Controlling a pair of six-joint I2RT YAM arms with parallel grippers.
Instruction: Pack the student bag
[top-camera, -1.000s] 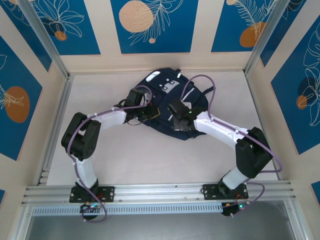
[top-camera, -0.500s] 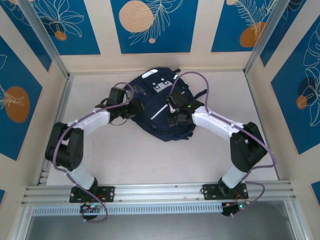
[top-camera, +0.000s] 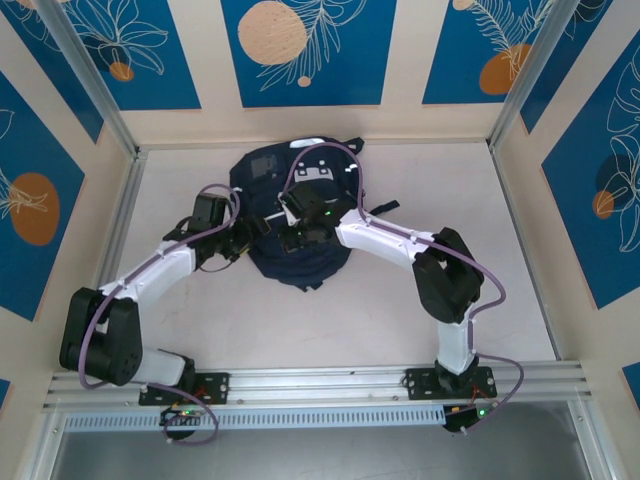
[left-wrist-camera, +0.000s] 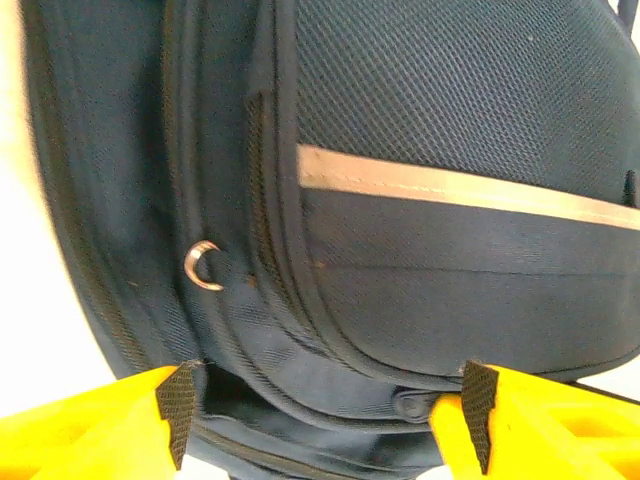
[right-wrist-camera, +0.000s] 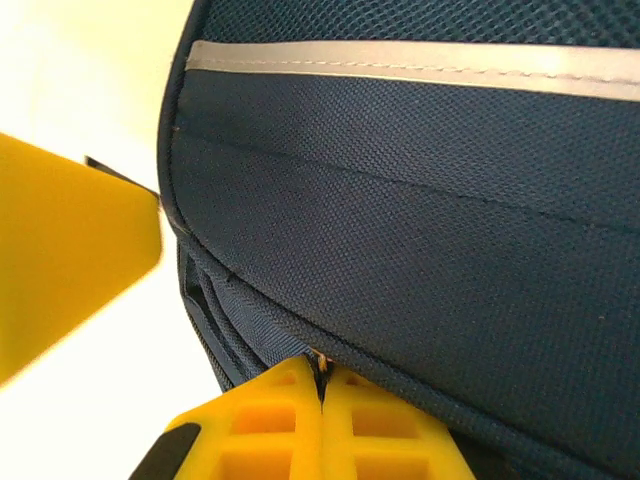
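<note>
The bag (top-camera: 285, 262) lies on the table (top-camera: 330, 320), toward the back wall and a little left of centre, its white-grey patch (top-camera: 318, 172) facing up near the far end. Both arms reach in to it. The left gripper (top-camera: 237, 238) is at the bag's left edge, and the right gripper (top-camera: 300, 228) sits over the middle of the bag.

In the left wrist view the left gripper (left-wrist-camera: 325, 415) is spread wide, its yellow fingers (left-wrist-camera: 90, 430) low in the corners with dark pads facing inward. The bag's (left-wrist-camera: 420, 290) rounded lower edge lies between them, and no pad clearly presses the fabric. A grey stripe (left-wrist-camera: 450, 188) runs across the bag below a mesh pocket (left-wrist-camera: 450, 90). A small metal ring (left-wrist-camera: 203, 268) sits beside the zip seams that curve round the pocket.

In the right wrist view the right gripper (right-wrist-camera: 320, 400) has its two yellow fingers (right-wrist-camera: 270, 430) pressed flat together (no gap shows between them), with the tips right at the seam along the bag's (right-wrist-camera: 420, 260) lower edge. It may be nipping a bit of fabric or a zip tab there, but the seam hides it. The stripe (right-wrist-camera: 420, 62) crosses the top. A blurred yellow block (right-wrist-camera: 70, 260) with a dark edge stands left of the bag over the pale table (right-wrist-camera: 110, 360).
</note>
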